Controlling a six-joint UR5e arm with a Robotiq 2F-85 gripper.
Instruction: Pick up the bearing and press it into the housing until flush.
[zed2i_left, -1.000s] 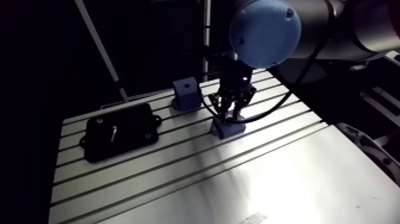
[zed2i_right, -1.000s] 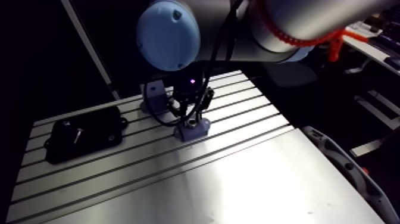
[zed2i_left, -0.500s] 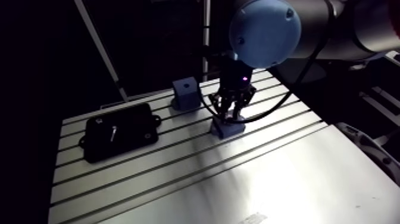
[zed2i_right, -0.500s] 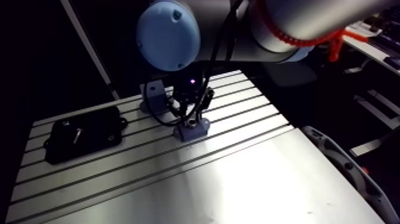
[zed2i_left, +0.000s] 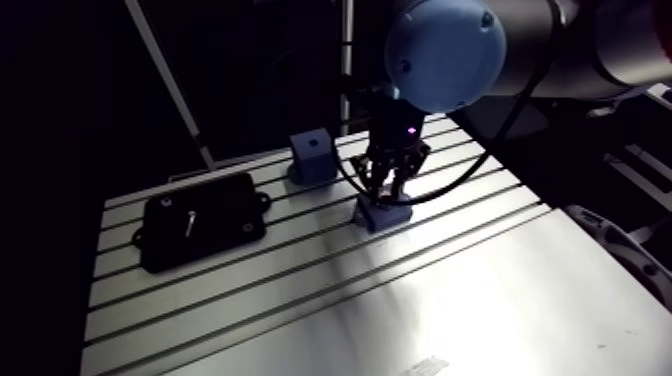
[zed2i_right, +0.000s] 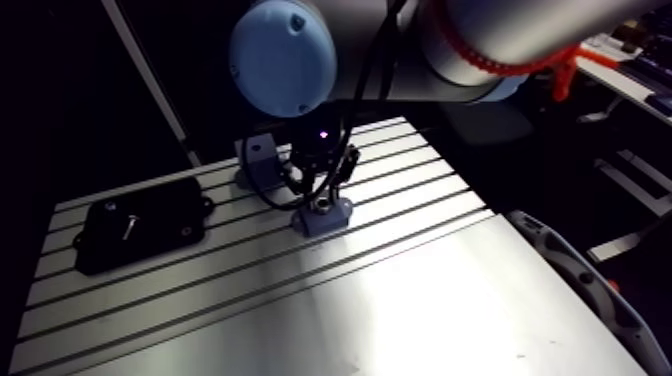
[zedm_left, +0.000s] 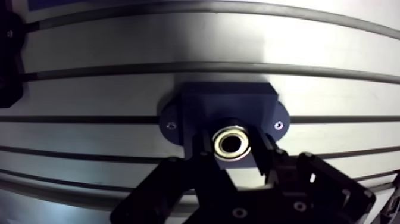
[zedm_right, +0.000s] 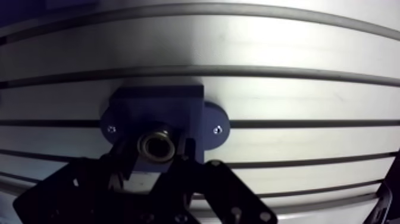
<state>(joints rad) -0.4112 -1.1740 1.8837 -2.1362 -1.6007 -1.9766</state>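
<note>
While we are keeping the end effector (zed2i_left: 392, 190) low over the worktop (zed2i_left: 500, 300), its two fingers (zedm_left: 205, 158) are clamping the bearing (zedm_left: 233, 143) from either side, and the metal ring is sitting at the top face of the dark blue housing (zedm_left: 226, 104). We cannot tell whether it is flush. The housing is lying across one of the worktop's slots, with a screw showing in each of its two flange ears. Around it, we are seeing a grey-blue block (zed2i_left: 315, 155) with a hole in its face, standing near the far edge, close to the housing but apart from it. A flat black case (zed2i_left: 200, 220) with a small pale piece on top is lying well apart, toward the worktop's other end. Nothing is touching the housing except the bearing and the fingers beside it. On the near side, slotted and then smooth bare metal is stretching wide toward the worktop's near edge.
</note>
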